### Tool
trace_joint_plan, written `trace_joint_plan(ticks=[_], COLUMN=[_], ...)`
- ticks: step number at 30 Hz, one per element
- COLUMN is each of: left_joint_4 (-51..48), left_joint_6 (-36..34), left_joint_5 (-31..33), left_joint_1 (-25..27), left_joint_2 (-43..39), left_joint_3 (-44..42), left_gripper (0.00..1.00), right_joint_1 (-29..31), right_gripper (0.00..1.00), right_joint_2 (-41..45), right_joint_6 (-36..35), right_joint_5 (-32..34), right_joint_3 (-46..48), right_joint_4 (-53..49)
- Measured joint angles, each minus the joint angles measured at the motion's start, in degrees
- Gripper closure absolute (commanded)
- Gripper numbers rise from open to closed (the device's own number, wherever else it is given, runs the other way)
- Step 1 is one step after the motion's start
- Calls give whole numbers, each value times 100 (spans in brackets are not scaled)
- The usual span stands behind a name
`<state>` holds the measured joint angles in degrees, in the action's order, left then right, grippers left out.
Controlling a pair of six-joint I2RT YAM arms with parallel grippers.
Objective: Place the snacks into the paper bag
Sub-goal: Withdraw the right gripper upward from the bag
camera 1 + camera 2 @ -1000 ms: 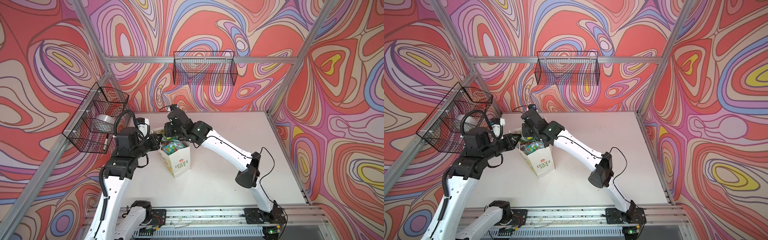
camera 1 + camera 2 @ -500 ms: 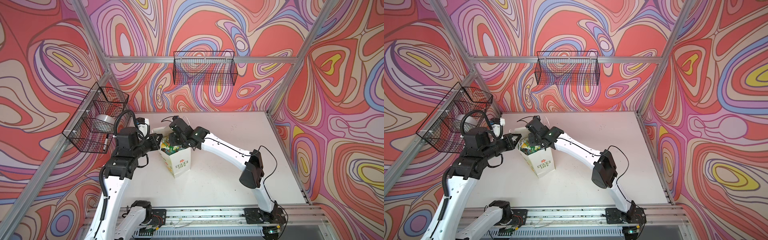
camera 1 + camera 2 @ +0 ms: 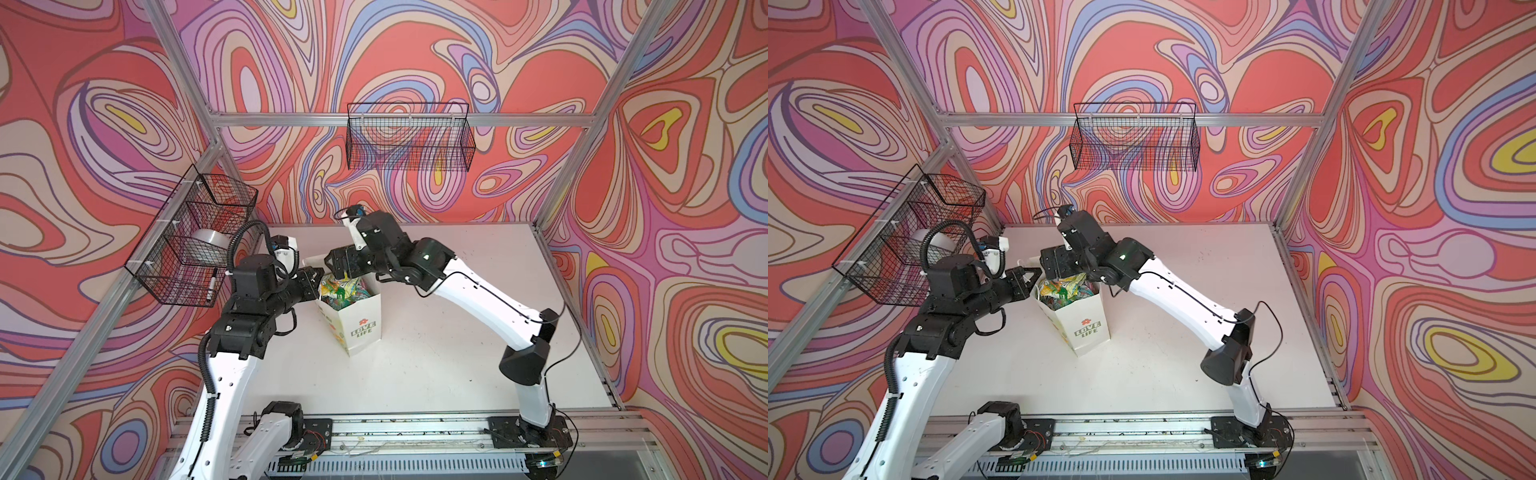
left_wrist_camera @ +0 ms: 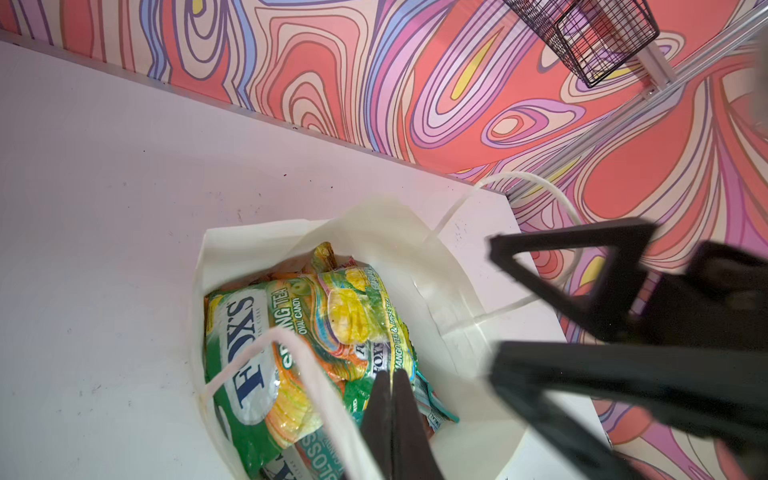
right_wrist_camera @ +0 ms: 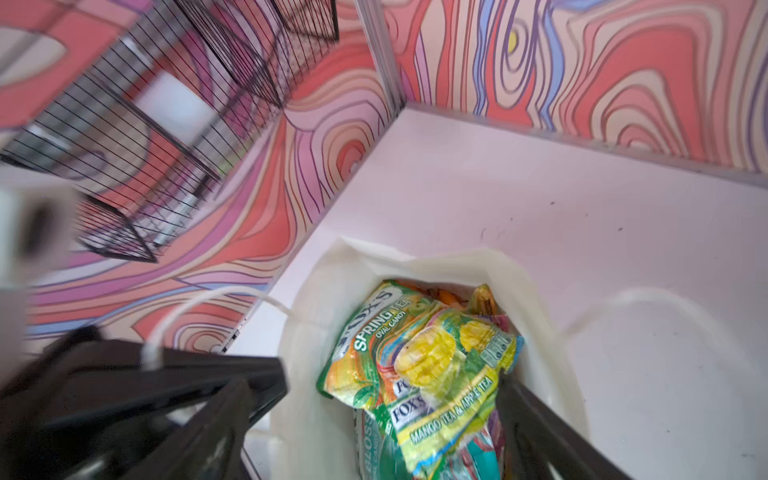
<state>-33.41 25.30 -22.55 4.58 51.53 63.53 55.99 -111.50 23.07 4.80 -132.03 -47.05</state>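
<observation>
The white paper bag (image 3: 359, 328) (image 3: 1088, 328) stands upright left of the table's middle, its mouth open. Several glossy snacks (image 3: 343, 289) (image 4: 291, 332) fill it. A yellow-green packet (image 5: 440, 374) lies loose on top of the pile. My right gripper (image 5: 386, 386) (image 3: 340, 266) hangs open over the bag's far rim, its fingers wide on either side of that packet and holding nothing. My left gripper (image 4: 392, 374) (image 3: 313, 279) is shut at the bag's left rim, its tips over the snacks beside a cord handle (image 4: 291, 345). I see nothing between its fingers.
A black wire basket (image 3: 409, 137) hangs on the back wall. Another basket (image 3: 195, 237) on the left wall holds a silver roll and a pen, close to my left arm. The white table (image 3: 457, 332) runs out to the right of the bag.
My right gripper dipped into the bag's mouth with the yellow-green packet, then opened and lifted a little. The packet now lies loose on the pile. The left arm has not moved.
</observation>
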Motion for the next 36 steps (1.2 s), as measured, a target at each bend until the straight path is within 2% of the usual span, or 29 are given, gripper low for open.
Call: trace_joint_plan(ticks=[5,8,11,15,18,21,24,30,36], left_joint_4=[2,2,2,2,2,2,2,2,2], left_joint_6=[0,0,0,0,0,0,0,0,0], left_joint_5=[-9,-20,-20,-20,-20,-20,-22,-39,-42], left_joint_1=[0,0,0,0,0,0,0,0,0], left_joint_2=[-2,-2,-2,0,0,0,0,0,0], left_joint_3=[0,0,0,0,0,0,0,0,0], left_gripper=[100,100,100,100,100,100,100,100,100], right_joint_1=[-15,-280,-546,-573,-553,-564,-573,-577,-577], right_gripper=[2,1,2,2,14,33,47,58,78], right_joint_2=[1145,1408,1311,656,151,-203,-328,-295,-140], right_joint_6=[-249,-243,-195,-105,-59,-2,70,166,195], right_joint_5=[863,1014,931,540,319,181,57,-13,33], right_joint_3=[361,667,1034,1115,1115,1113,1113,1106,1110], right_joint_4=[81,136,151,138,105,66,39,170,192])
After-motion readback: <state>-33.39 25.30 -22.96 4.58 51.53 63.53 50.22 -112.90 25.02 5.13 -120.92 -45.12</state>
